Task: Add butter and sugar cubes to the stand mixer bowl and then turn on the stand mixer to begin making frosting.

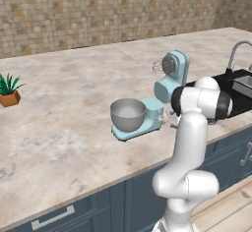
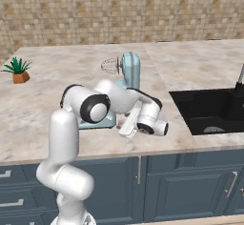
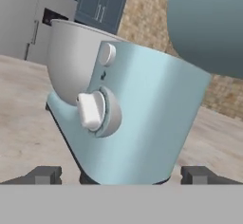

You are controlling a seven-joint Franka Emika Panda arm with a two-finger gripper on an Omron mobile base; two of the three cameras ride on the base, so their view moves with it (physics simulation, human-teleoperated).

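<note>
Approaching the pale blue stand mixer (image 3: 142,123) on the marbled counter (image 1: 59,128), the two-finger gripper (image 3: 121,174) is held with jaws spread wide, empty. The white knob (image 3: 90,110) beside the polished grey metal bowl (image 3: 71,64) should be centred between the fingertips before closing and turning.

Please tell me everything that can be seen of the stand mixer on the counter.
The stand mixer is pale blue and glossy, standing on the beige stone counter. Its head is tilted up, showing a round silver end cap and a wire whisk. A grey metal bowl sits on its flat blue base. On the column's side are a white knob in a silver dial and a small round button.
</note>
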